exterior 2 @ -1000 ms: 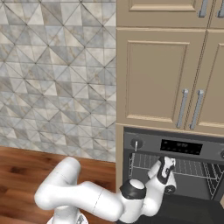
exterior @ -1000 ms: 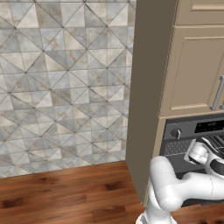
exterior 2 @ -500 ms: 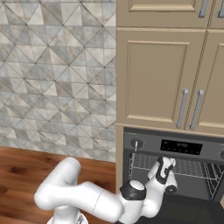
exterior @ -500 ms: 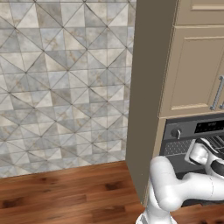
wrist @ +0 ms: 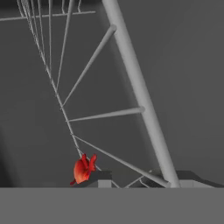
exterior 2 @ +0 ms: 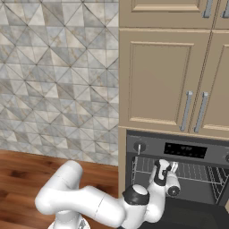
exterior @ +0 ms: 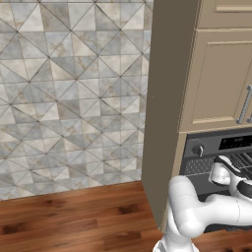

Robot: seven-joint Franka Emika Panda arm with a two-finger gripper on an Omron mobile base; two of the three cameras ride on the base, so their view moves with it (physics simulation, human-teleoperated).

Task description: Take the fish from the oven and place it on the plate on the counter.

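Gripper (exterior 2: 162,172) is reaching into the open oven (exterior 2: 179,150) at the lower right of the right base view, its dark hand sitting at the front edge of the wire rack (exterior 2: 192,171). Whether its jaws are open or closing on anything cannot be told from these views. In the left base view the arm is curving up from the bottom right toward the oven (exterior: 216,147), with the hand against the right edge of the frame.

In the hand view, the fish (wrist: 83,169) is showing as a small red-orange shape low and left of centre, lying against the thin bars of the rack (wrist: 131,74), just above a grey finger tip (wrist: 103,183). Whether the tip is touching the fish is unclear.

Beige cabinet doors (exterior 2: 165,76) are standing above the oven, and a patterned tile wall (exterior: 74,88) is rising over the wood floor (exterior: 74,221) at the left.
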